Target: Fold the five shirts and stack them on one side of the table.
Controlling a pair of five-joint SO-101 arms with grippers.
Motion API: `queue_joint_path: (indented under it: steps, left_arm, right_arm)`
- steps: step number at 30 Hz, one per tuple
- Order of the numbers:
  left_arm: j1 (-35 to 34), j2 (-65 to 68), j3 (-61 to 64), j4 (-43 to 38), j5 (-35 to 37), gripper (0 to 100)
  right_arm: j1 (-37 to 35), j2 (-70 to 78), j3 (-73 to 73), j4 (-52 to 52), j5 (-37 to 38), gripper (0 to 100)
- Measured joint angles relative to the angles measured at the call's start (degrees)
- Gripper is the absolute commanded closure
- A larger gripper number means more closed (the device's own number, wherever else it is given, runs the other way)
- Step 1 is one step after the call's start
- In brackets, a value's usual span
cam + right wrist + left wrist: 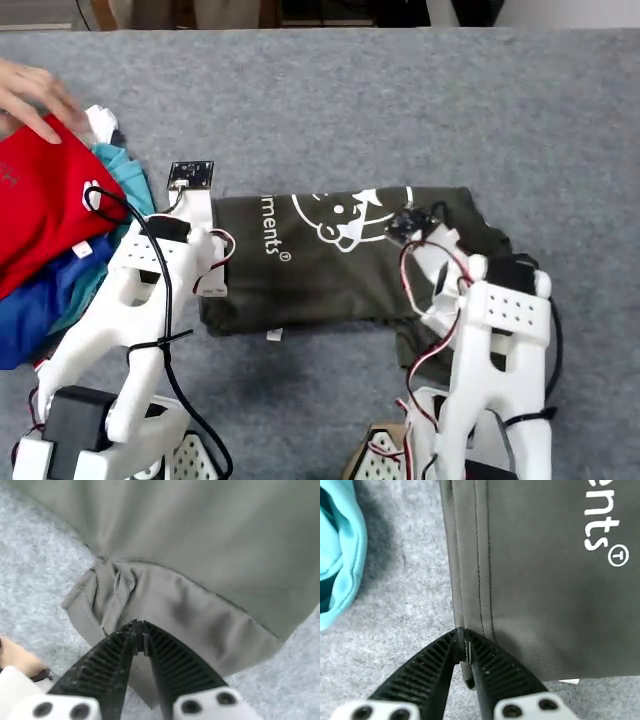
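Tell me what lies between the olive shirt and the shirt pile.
Nothing but grey table lies between the olive shirt and the pile's teal shirt. The left arm stands over that gap, its tool shut on the olive shirt's edge. A person's hand rests on the pile's red shirt.

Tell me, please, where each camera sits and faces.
High view: fixed above the table, looking down on both arms.
Left wrist view: on that wrist, along the left end effector shut on the dark shirt's hem.
Right wrist view: on that wrist, along the right end effector shut and empty near a bunched fold.
Shared: the dark shirt, in all three.
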Motion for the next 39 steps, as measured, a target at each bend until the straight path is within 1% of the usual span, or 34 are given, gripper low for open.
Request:
queue_joint_path:
  steps: [7,10,14,18,21,24,26,29,32,37,39]
  left_arm:
    - [0.0,0.0,0.7,0.0,0.0,98]
    - [0.0,0.0,0.7,1.1,0.0,98]
    - [0.0,0.0,0.7,1.8,0.0,98]
    - [0.0,0.0,0.7,1.8,0.0,98]
    - [0.0,0.0,0.7,1.8,0.0,98]
    - [0.0,0.0,0.7,1.8,0.0,98]
    - [0.0,0.0,0.7,1.8,0.0,98]
    - [0.0,0.0,0.7,1.8,0.0,98]
    - [0.0,0.0,0.7,1.8,0.0,98]
    - [0.0,0.0,0.7,1.8,0.0,98]
    - [0.0,0.0,0.7,1.8,0.0,98]
  right_arm:
    - [-1.0,-0.1,11.8,-8.8,0.0,99.5]
    - [-0.9,-0.4,15.8,-9.9,0.0,99.5]
    - [-0.9,-1.5,16.8,-10.2,0.3,99.6]
    - [-1.1,-1.1,15.6,-6.6,3.9,99.6]
    - [-1.1,-1.8,12.8,-2.5,4.7,99.6]
    - [2.1,-5.0,8.2,-0.3,4.8,99.2]
    - [4.7,-7.7,5.1,0.6,5.5,96.0]
    - [7.7,-10.9,2.6,2.3,10.7,86.1]
    - [10.8,-11.7,2.8,2.7,19.4,79.4]
    - [17.6,-12.0,7.8,-2.5,37.8,79.3]
    - [18.5,-12.0,11.1,-5.2,44.0,79.3]
